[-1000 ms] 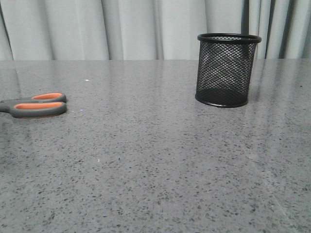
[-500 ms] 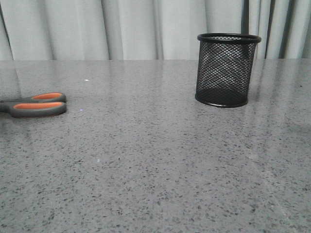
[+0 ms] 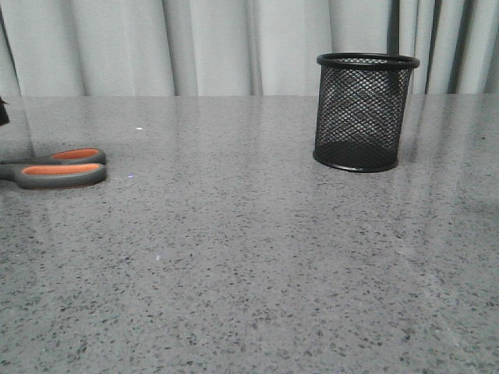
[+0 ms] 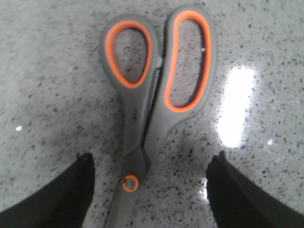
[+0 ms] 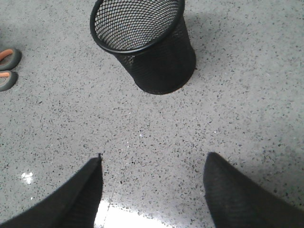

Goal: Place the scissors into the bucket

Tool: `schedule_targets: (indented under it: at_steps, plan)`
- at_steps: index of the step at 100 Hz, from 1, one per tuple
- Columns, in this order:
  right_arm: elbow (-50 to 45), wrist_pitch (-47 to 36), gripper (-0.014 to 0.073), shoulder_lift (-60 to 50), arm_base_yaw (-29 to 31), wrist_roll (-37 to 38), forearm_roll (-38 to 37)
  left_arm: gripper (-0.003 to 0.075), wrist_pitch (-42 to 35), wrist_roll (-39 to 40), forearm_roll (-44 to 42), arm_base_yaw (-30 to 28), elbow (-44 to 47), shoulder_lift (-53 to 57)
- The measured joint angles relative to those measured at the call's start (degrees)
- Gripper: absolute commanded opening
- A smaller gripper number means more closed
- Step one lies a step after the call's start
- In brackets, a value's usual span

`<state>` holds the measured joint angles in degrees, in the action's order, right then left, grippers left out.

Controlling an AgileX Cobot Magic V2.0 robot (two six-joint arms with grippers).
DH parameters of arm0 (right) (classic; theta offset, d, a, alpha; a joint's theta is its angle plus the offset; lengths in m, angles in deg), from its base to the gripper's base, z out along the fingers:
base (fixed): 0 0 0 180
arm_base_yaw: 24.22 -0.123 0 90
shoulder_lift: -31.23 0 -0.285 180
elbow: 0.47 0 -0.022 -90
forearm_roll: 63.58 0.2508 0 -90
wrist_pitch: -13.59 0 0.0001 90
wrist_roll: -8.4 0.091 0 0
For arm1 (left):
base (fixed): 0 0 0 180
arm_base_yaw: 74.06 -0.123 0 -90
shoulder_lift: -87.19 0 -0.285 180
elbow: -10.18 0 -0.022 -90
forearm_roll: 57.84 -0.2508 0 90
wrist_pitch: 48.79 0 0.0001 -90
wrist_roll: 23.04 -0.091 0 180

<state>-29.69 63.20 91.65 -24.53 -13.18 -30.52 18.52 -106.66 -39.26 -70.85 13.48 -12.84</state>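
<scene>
The scissors (image 3: 58,167) lie flat at the left edge of the table, grey handles with orange-lined loops, blades cut off by the frame. In the left wrist view the scissors (image 4: 156,95) lie under my left gripper (image 4: 152,161), which is open; its two dark fingers stand either side of the orange pivot ring, apart from the scissors. The bucket (image 3: 363,111), a black wire-mesh cup, stands upright at the back right. In the right wrist view the bucket (image 5: 147,47) is ahead of my right gripper (image 5: 154,159), open and holding nothing. The scissors' handle tips (image 5: 8,69) show at that view's edge.
A grey speckled stone table (image 3: 249,265) carries everything. Pale curtains (image 3: 210,47) hang behind its far edge. A small dark part of the left arm (image 3: 3,111) shows at the front view's left edge.
A dark bit of the left arm has come into the front view at the left edge, above the scissors. Scissors and bucket have not moved.
</scene>
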Motion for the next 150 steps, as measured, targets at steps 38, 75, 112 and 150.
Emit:
schedule_targets:
  at_steps: [38, 75, 112, 150]
  plan:
    - [0.0, 0.0, 0.0415, 0.0, 0.0, -0.3, 0.0, 0.0461, -3.41, -2.63, -2.0, 2.25, -0.13, -4.57]
    - [0.0, 0.13, 0.0415, 0.0, 0.0, -0.44, 0.0, 0.0461, -2.38, -2.73, -1.89, 2.25, -0.94, -5.89]
    - [0.0, 0.26, 0.0415, 0.0, 0.0, -0.53, 0.0, 0.0408, -0.37, -3.35, -1.37, 2.25, -1.5, -6.39]
    - [0.0, 0.26, 0.0415, 0.0, 0.0, -0.7, 0.0, 0.0092, 2.39, -5.21, -1.1, 2.25, -1.55, -6.75]
